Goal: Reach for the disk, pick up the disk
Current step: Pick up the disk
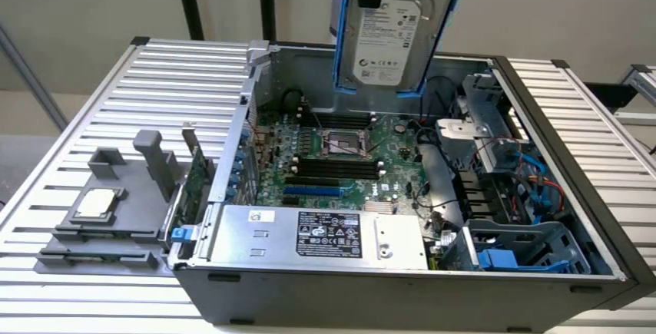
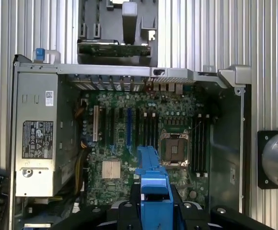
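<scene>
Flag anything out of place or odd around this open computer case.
The disk hangs upright in the air above the open case, held from its top edge, not seated in a bay. The small chip lies outside, on the grey fixture.

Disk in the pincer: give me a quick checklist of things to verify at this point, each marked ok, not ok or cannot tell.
1. Disk lifted clear of the case: ok, it hangs above the motherboard.
2. Pincer closed on the disk: ok, the blue rail sits between its fingers.
3. Disk hangs roughly upright, label towards the exterior camera: ok.
4. Both blue rails on the disk: ok.
5. Grip firm enough: cannot tell.
6. Cables trailing from the disk: cannot tell.
</scene>
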Robot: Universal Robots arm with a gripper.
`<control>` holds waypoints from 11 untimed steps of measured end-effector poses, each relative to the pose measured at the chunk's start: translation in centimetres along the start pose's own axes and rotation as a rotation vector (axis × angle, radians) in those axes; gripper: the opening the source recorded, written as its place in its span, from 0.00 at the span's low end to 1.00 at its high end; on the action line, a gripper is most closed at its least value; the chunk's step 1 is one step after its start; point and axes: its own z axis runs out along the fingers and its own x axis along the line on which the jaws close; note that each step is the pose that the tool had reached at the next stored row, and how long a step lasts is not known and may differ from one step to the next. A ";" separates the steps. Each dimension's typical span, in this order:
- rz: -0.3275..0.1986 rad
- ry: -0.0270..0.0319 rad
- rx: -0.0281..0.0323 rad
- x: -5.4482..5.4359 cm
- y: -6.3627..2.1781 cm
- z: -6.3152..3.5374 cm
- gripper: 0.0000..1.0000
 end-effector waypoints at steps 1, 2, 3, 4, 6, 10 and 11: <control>0.000 0.0001 0.0000 0.2 -0.28 -0.01 0.33; 0.000 0.0001 0.0000 0.4 -0.55 -0.03 0.33; 0.000 0.0001 -0.0001 0.7 -0.82 -0.04 0.33; 0.000 0.0000 -0.0001 0.9 -1.10 -0.05 0.33; 0.000 0.0001 0.0000 1.4 -1.66 -0.07 0.33; 0.000 0.0001 0.0000 2.3 -2.78 -0.11 0.33; 0.000 0.0001 -0.0001 2.5 -3.04 -0.12 0.33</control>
